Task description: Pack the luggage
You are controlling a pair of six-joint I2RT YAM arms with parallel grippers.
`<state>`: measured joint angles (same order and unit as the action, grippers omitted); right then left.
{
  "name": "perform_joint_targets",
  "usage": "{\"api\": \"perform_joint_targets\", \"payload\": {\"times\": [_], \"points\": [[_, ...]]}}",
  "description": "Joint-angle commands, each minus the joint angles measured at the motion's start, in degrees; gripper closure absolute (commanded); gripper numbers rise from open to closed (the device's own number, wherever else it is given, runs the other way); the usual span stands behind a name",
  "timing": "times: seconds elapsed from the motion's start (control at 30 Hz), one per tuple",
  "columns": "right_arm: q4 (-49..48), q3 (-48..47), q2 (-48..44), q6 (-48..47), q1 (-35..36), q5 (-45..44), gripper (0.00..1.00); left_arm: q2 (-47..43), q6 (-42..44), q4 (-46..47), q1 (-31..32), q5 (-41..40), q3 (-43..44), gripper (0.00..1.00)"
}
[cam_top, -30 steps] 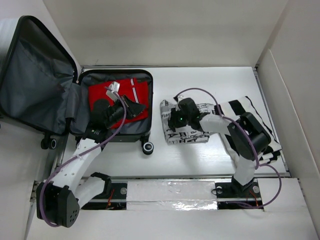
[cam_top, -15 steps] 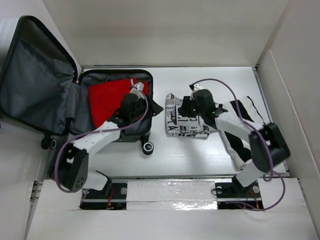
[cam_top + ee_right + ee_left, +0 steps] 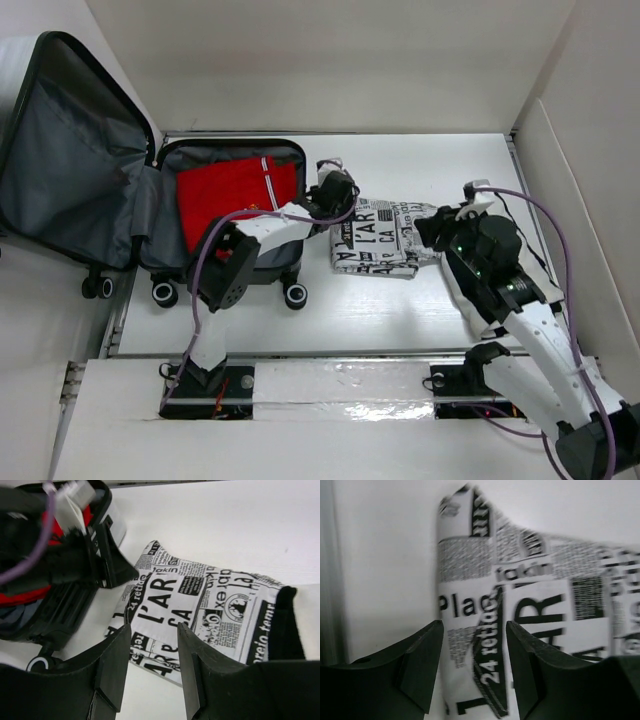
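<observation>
The luggage (image 3: pixel 150 262) lies open at the left, its grey-lined lid (image 3: pixel 70 170) tilted up and a red garment (image 3: pixel 235 190) in its base. A folded newspaper-print cloth (image 3: pixel 380 238) lies on the table just to its right. My left gripper (image 3: pixel 338 200) hangs open over that cloth's left edge (image 3: pixel 470 580), one finger on each side (image 3: pixel 474 625) and nothing pinched. My right gripper (image 3: pixel 425 228) is open above the cloth's right end and looks along the cloth (image 3: pixel 200 590), its fingers (image 3: pixel 154 630) bare. The left gripper (image 3: pixel 117 565) and the luggage shell (image 3: pixel 55 615) show in the right wrist view.
White walls enclose the table on the back and right (image 3: pixel 560 150). A black caster wheel (image 3: pixel 295 295) of the luggage sticks out toward the near edge. The left arm's cable (image 3: pixel 215 260) loops over the luggage base.
The left gripper left the red garment in the luggage, swung right to the printed cloth and opened. The right gripper drew back right off the cloth and opened wider.
</observation>
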<state>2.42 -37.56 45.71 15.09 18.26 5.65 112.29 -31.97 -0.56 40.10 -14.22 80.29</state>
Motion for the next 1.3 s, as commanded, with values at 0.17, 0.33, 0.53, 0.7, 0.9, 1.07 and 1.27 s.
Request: {"api": "perform_joint_targets", "payload": {"times": [0.17,0.33,0.53,0.7,0.9,1.07,1.27], "points": [[3.91,2.49,-2.38,-2.35,-2.79,7.09,0.48,0.74,-4.95,-6.55,0.07,-6.52,-1.01,0.38],[3.91,3.99,-4.58,-2.44,-2.79,7.88,0.48,3.98,-5.21,-4.99,-0.63,2.4,-1.1,0.34],[2.86,3.64,-5.81,-2.09,-2.79,9.03,0.48,8.47,-7.58,1.25,-1.16,13.94,-3.3,0.36],[3.03,2.49,-5.63,-1.91,-2.79,10.87,0.48,9.35,-9.25,5.91,-1.16,19.4,-5.32,0.57],[4.18,0.82,-7.39,-1.47,-2.79,10.7,0.48,5.93,-9.52,10.92,-2.22,20.11,-8.13,1.0],[3.83,0.82,-8.18,-0.94,-2.79,7.81,0.49,-3.1,-6.45,9.36,-2.74,21.16,-3.76,1.0],[1.03,2.83,-9.15,0.55,-2.79,2.88,0.49,-9.98,-0.04,-0.99,-3.27,21.42,10.98,1.0]]}}
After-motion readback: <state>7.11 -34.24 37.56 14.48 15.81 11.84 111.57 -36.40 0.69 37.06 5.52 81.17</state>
